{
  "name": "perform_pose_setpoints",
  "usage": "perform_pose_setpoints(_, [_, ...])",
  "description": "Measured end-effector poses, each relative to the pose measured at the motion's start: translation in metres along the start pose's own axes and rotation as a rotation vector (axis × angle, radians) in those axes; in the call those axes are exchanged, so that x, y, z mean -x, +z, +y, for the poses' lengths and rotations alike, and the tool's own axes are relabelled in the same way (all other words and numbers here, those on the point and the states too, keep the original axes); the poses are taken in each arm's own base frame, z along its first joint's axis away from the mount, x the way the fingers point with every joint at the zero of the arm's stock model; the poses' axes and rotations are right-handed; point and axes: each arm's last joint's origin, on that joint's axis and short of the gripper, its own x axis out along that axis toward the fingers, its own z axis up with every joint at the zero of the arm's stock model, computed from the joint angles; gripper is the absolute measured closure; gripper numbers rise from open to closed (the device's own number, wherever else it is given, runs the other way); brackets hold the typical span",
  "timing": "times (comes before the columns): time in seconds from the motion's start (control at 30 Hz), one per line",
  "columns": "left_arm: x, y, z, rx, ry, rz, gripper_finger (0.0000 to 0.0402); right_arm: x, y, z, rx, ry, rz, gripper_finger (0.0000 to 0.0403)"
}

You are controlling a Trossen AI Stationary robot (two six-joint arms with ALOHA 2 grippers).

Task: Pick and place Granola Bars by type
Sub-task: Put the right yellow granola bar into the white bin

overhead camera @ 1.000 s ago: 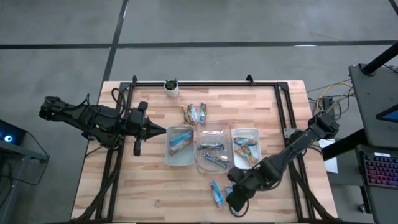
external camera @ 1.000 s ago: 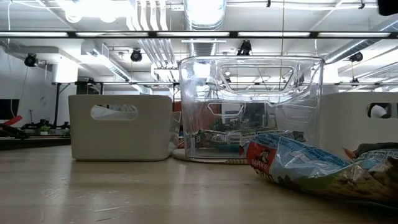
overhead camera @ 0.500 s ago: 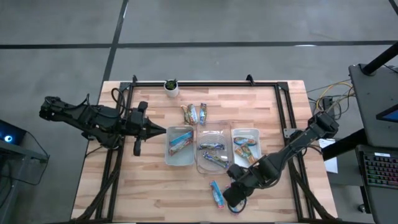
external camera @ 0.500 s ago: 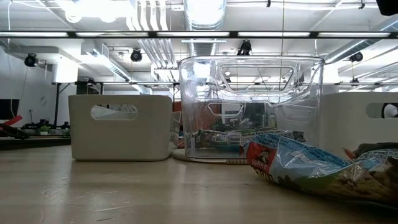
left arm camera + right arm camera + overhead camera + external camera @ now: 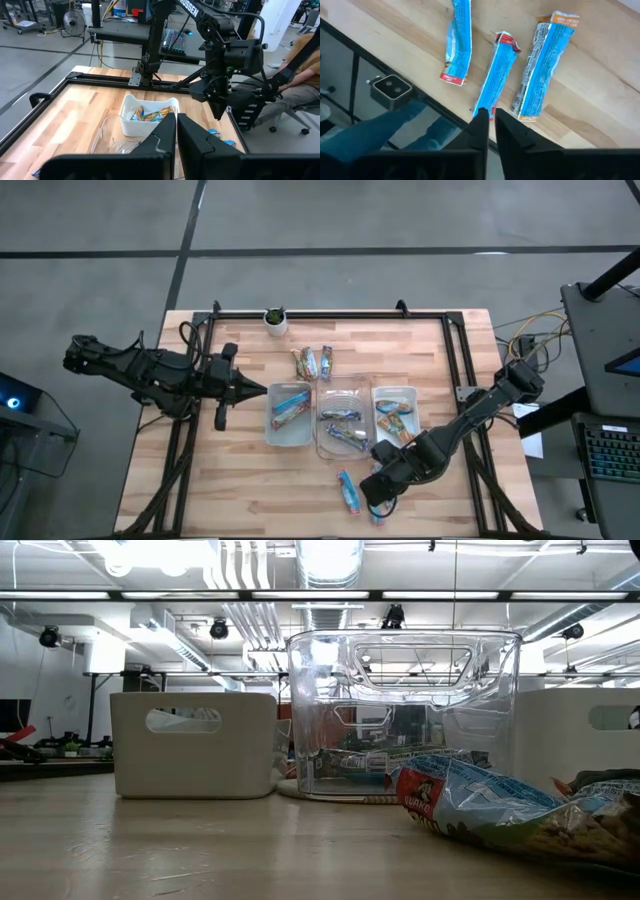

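Note:
Three blue granola bars lie flat on the wood by the near edge point(image 5: 349, 492); the right wrist view shows them side by side point(image 5: 497, 75). My right gripper point(image 5: 374, 501) point(image 5: 491, 116) hovers above them, fingers shut, tips over the middle bar's end. Other bars lie in the left tray point(image 5: 290, 408), the clear tray point(image 5: 340, 428) and the right tray point(image 5: 395, 420). Three more bars rest loose on the table behind the trays point(image 5: 313, 362). My left gripper point(image 5: 262, 389) point(image 5: 176, 120) waits shut beside the left tray.
A small white pot with a plant point(image 5: 274, 320) stands at the far edge. A black frame rail point(image 5: 330, 314) runs around the table. In the low view a blue bar point(image 5: 500, 805) lies in front of the clear tray point(image 5: 400, 710). A seated person point(image 5: 305, 75) is beyond the table's right side.
My right arm has shifted a little above the blue bars near the near edge, without a clear change of height. The bars and trays have stayed put.

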Motion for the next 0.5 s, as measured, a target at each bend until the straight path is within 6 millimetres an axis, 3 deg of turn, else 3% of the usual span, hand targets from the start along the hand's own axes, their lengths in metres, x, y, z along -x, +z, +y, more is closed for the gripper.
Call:
perform_pose_setpoints(0.23, [0.0, 0.0, 0.0, -0.001, 0.0, 0.0, 0.0402, -0.001, 0.001, -0.001, -0.103, -0.009, -0.033, 0.0285])
perform_pose_setpoints(0.37, [0.0, 0.0, 0.0, -0.001, 0.0, -0.001, 0.0402, -0.012, 0.002, -0.005, -0.205, -0.063, -0.046, 0.023])
perform_pose_setpoints(0.5, [0.0, 0.0, 0.0, -0.002, -0.001, -0.002, 0.0402, -0.022, 0.002, -0.004, -0.179, -0.083, -0.02, 0.0184])
